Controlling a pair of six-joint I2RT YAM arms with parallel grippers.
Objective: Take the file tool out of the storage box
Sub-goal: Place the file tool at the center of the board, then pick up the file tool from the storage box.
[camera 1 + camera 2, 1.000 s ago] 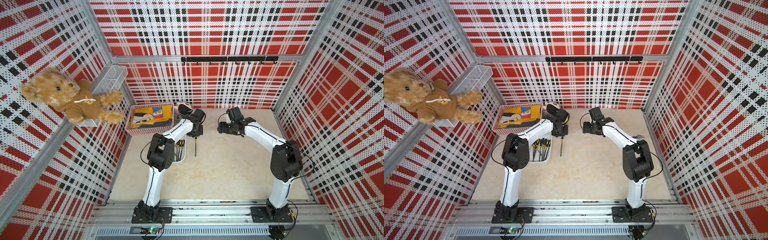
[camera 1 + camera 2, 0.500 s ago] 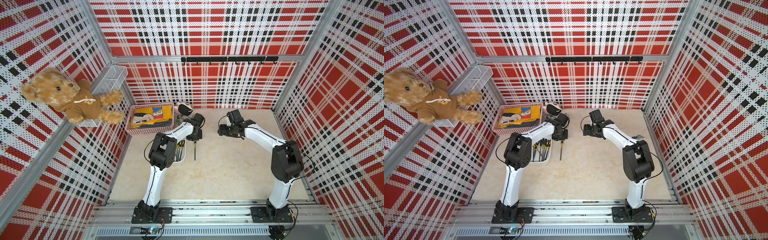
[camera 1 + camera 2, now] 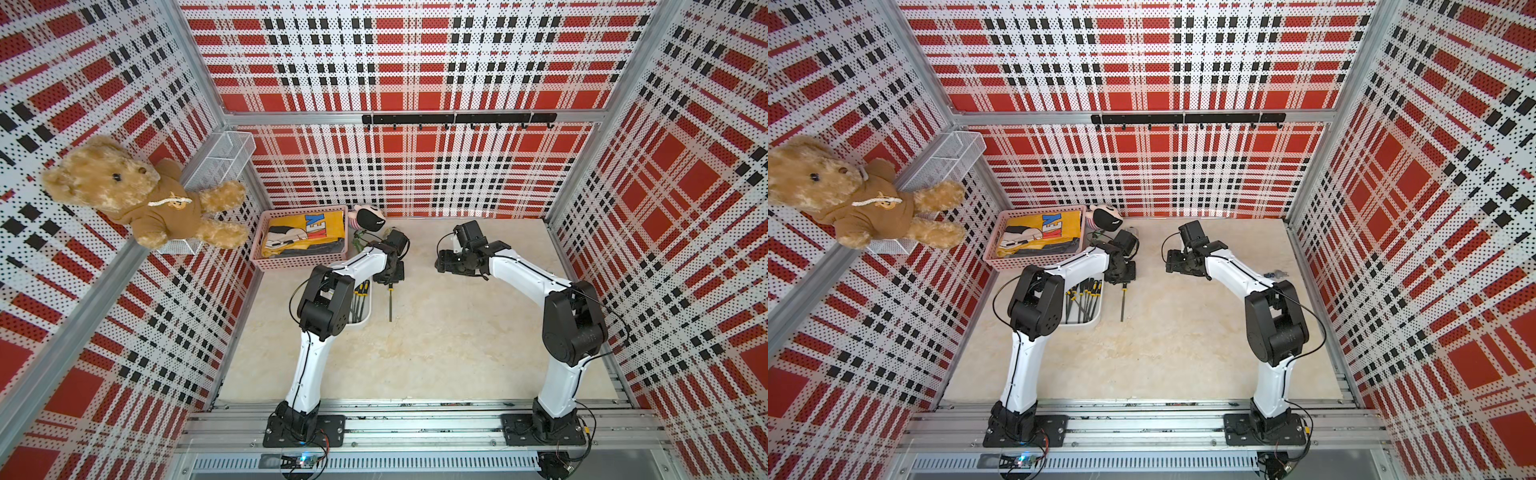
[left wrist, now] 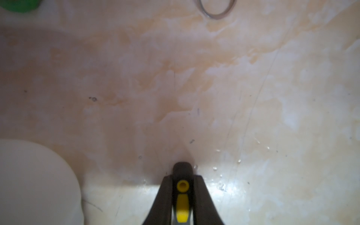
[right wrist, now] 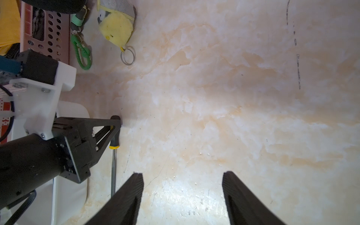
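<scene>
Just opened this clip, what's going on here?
The left gripper is closed on the handle of a file tool, which is already outside the storage box and lies along the table right beside it. The box holds other files. The right gripper hangs open and empty.

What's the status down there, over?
Left gripper shut on file, outside storage box, down at table. Right gripper open, empty. Nothing blocking.

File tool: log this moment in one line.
file tool: on table beside storage box | left gripper: shut on it | right gripper: open
</scene>
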